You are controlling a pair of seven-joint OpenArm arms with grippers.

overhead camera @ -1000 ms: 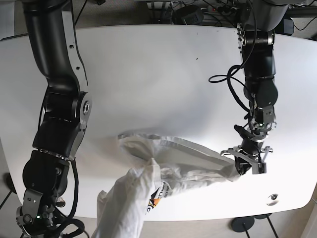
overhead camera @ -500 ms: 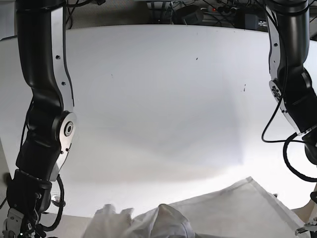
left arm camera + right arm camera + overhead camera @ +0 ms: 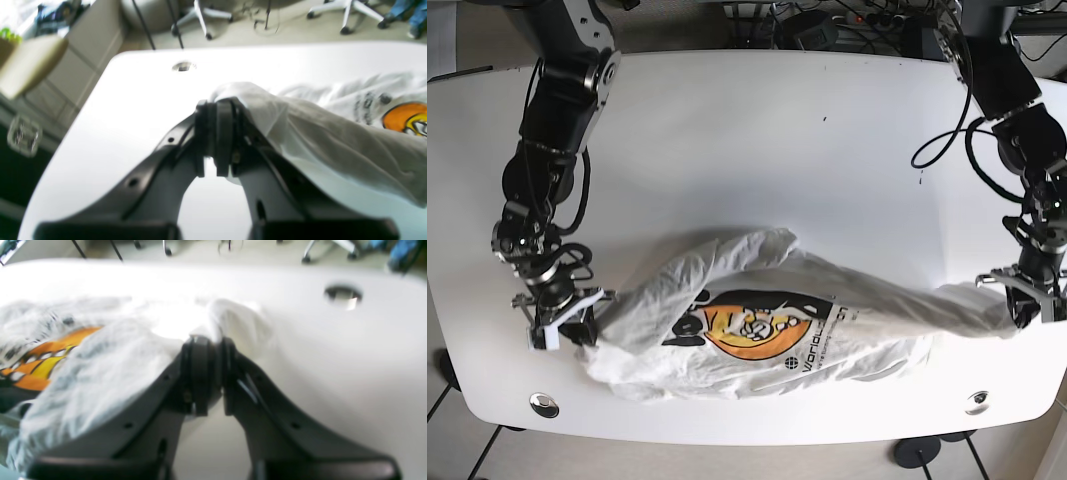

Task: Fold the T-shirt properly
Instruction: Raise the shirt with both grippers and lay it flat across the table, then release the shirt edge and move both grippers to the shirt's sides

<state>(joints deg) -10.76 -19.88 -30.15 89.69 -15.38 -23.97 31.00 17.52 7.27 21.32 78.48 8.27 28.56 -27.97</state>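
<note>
Base view is sharp and evenly lit from overhead: the white table [image 3: 747, 140] is bright and clipped along its front part, shadows under the T-shirt [image 3: 777, 325] and arms are soft and short, and the table edges bow slightly toward the corners. Both wrist views are soft and smeared all over, with the background chairs and floor along the top edge out of focus. The tabletop blows out to near-white glare at upper centre of the right wrist frame and across the middle of the left one, while the gripper bodies at the bottom of each frame sit in dark, detail-poor shadow.
</note>
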